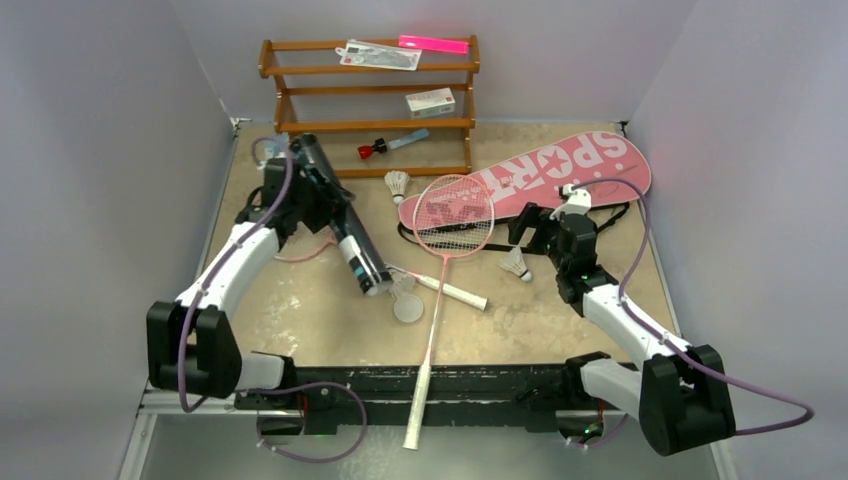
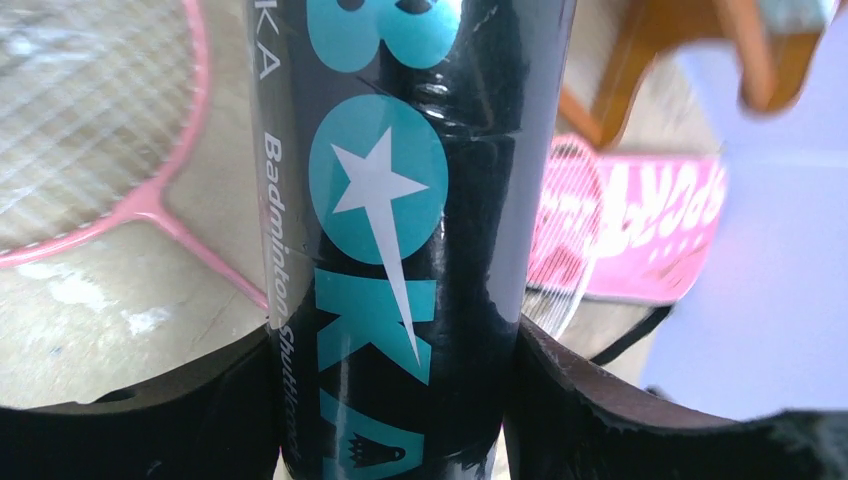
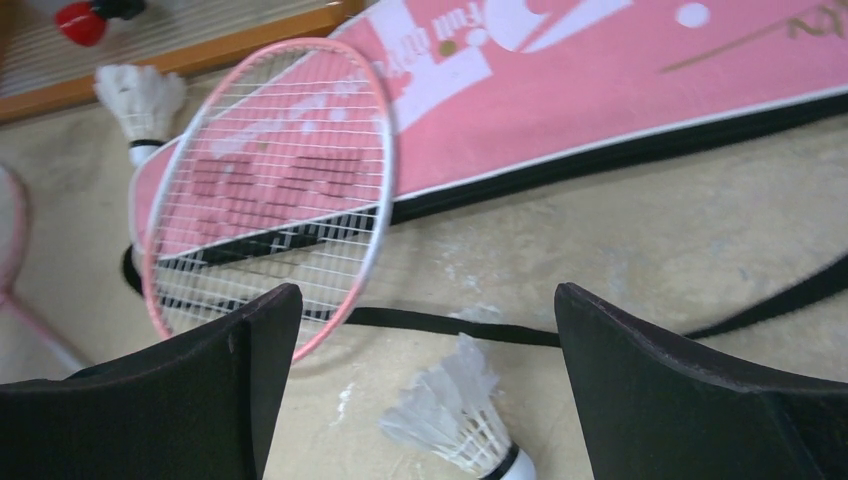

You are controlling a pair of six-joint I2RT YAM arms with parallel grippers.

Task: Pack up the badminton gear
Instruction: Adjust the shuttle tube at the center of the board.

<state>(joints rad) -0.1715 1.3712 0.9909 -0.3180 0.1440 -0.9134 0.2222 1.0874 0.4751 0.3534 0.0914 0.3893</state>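
Observation:
My left gripper (image 1: 318, 190) is shut on the long black tube (image 1: 345, 235), whose teal lettering fills the left wrist view (image 2: 400, 200). The tube slants toward a shuttlecock (image 1: 403, 287) and a round white lid (image 1: 408, 308). One pink racket (image 1: 455, 215) rests its head on the pink SPORT bag (image 1: 560, 170), its handle over the near edge. A second racket's white handle (image 1: 455, 292) lies beside it, its head mostly hidden by my left arm. My right gripper (image 1: 540, 222) hangs open over a shuttlecock (image 3: 460, 415). Another shuttlecock (image 1: 398, 183) stands near the rack.
A wooden rack (image 1: 370, 125) stands at the back wall, holding a red-capped blue tool (image 1: 390, 145), a small white box (image 1: 430, 101) and flat packets on top. The bag's black strap (image 3: 450, 325) trails across the table in front of my right gripper.

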